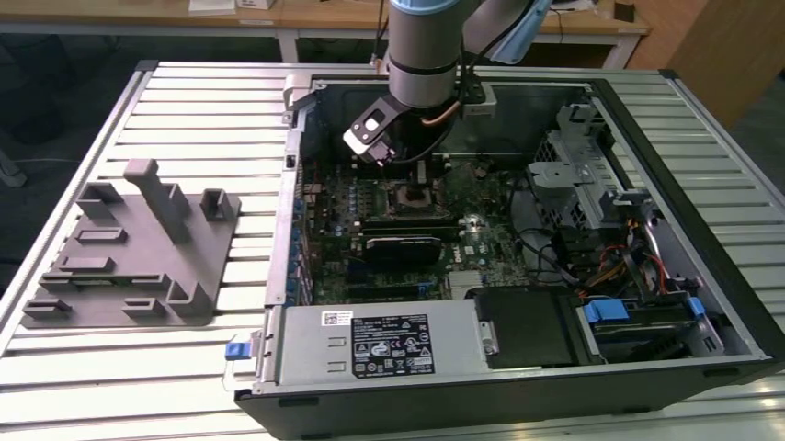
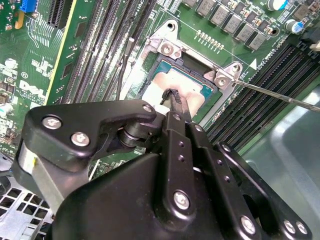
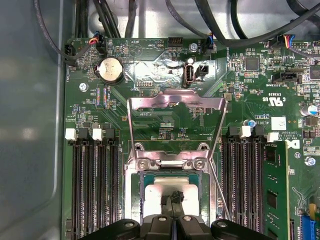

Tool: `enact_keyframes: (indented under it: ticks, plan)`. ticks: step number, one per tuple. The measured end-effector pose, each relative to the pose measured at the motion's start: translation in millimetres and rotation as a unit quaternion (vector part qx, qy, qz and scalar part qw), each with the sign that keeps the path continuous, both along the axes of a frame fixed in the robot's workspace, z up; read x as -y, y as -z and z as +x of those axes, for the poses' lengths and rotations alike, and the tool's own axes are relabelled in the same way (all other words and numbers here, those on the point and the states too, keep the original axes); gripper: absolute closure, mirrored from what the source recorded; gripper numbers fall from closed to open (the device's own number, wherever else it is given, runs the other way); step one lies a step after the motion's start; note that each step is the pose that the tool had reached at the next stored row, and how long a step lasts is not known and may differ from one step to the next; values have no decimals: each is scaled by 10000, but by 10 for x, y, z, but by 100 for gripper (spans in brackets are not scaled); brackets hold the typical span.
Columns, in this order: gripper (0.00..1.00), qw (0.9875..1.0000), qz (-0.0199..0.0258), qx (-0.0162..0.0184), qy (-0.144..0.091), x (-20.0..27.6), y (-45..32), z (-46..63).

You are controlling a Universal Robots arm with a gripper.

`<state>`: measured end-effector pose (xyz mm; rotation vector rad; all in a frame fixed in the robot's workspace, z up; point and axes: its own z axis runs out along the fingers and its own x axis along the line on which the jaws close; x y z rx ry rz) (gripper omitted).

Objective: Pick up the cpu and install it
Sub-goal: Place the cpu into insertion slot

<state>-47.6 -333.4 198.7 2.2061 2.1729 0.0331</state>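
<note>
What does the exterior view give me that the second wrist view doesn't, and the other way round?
Exterior view: the whole open computer case on the slatted table, the grey fixture at the exterior view's left, and the arm above the board.
Second wrist view: the end effector, fingertips together right over the cpu, which lies flat in its socket, with the thin lever rod beside it.
Shared: the green motherboard and that socket.

My post: workshop or lab. Opened computer tower (image 1: 516,397) on slatted metal bench (image 1: 197,101); grey fixture plate (image 1: 123,257) beside it; wooden desks (image 1: 319,13) behind.
</note>
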Motion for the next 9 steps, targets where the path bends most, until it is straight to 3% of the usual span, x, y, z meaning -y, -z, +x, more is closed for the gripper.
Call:
enact_keyframes:
  ticks: [9]
  plan:
    - [89,10000,0,0,0,0,12,0]
